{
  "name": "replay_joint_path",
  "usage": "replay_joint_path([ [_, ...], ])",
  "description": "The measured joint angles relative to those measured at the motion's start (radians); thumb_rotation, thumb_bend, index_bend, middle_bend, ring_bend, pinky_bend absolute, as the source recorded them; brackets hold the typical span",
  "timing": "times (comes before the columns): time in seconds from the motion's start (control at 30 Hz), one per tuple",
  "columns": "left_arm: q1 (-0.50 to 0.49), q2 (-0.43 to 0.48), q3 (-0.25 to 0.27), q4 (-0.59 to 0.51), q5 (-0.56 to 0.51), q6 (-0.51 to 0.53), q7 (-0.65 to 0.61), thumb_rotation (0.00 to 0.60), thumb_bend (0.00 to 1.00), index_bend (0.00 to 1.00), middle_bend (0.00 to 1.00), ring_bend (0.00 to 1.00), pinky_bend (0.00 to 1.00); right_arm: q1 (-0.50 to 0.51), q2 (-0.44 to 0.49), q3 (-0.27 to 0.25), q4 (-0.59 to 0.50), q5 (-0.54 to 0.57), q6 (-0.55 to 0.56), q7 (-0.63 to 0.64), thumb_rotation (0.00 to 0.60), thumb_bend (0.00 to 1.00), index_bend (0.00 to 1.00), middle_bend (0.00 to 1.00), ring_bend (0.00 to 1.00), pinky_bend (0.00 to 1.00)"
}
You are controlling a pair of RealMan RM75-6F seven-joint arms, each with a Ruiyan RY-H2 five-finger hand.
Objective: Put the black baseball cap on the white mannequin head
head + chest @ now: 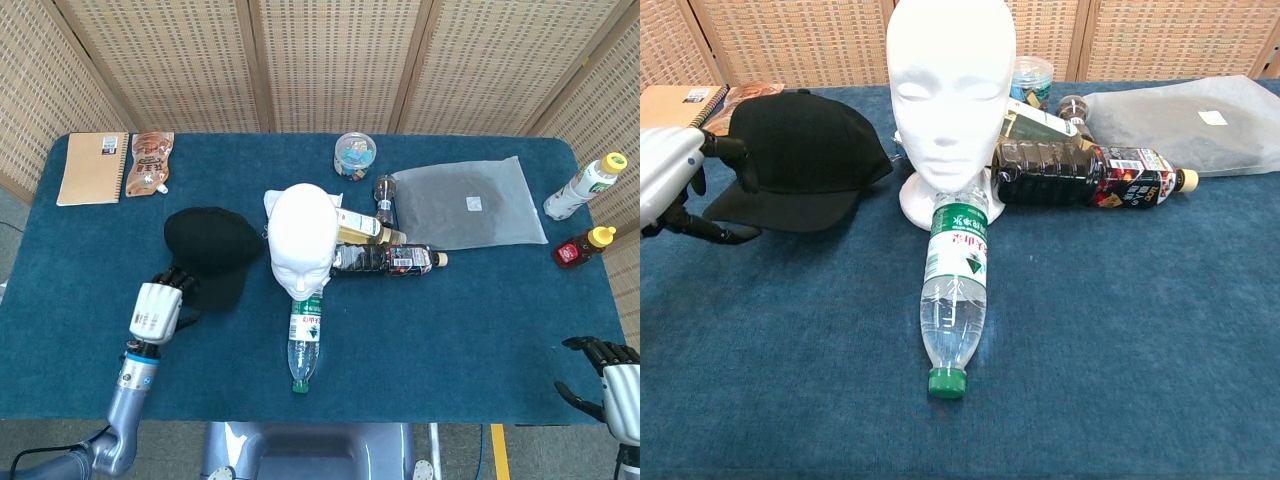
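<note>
Gripping the brim of the black baseball cap (pixel 207 253), the left hand (pixel 157 307) holds it off the blue tablecloth (pixel 470 320) just left of the white mannequin head (pixel 301 240); in the chest view the dark fingers (pixel 732 152) wrap over the brim's left edge while the crown leans toward the mannequin's cheek without covering it. The mannequin head stands upright near the middle of the table, facing the near edge, its top bare. A clear water bottle (pixel 956 293) with a green cap lies in front of its base, pointing toward the near edge, and a dark drink bottle (pixel 1085 176) lies on its side to the right, with a yellowish bottle (pixel 366 227) just behind it. Farther right lies a flat grey plastic bag (pixel 468 203), and a round clear tub (pixel 355 154) sits beyond the mannequin. At the far left corner lie a tan spiral notebook (pixel 92 167) and an orange snack pouch (pixel 149 163). Two sauce bottles (pixel 583 215) rest at the right edge. The right hand (pixel 612 380) hangs at the near right corner, fingers apart and holding nothing.
</note>
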Motion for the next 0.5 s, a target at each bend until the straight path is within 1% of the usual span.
replay_joint_path([
  [0.13,-0.044,0.016,-0.039,-0.020,-0.025,-0.038,0.003,0.600,0.12,0.51,0.48,0.32,0.51,-0.003,-0.001,0.002,0.003,0.003,0.005,0.004,0.600,0.16,0.37,0.42,0.44,0.41],
  [0.27,-0.087,0.014,-0.072,-0.003,-0.058,-0.085,0.013,0.600,0.12,0.51,0.47,0.31,0.51,-0.007,-0.004,0.003,0.008,0.006,0.008,0.012,0.600,0.16,0.37,0.42,0.44,0.41],
  [0.5,-0.169,-0.042,-0.121,0.132,-0.127,-0.174,0.007,0.600,0.13,0.51,0.46,0.31,0.50,-0.008,-0.002,0.007,0.010,0.003,0.014,0.013,0.600,0.16,0.37,0.42,0.44,0.41],
])
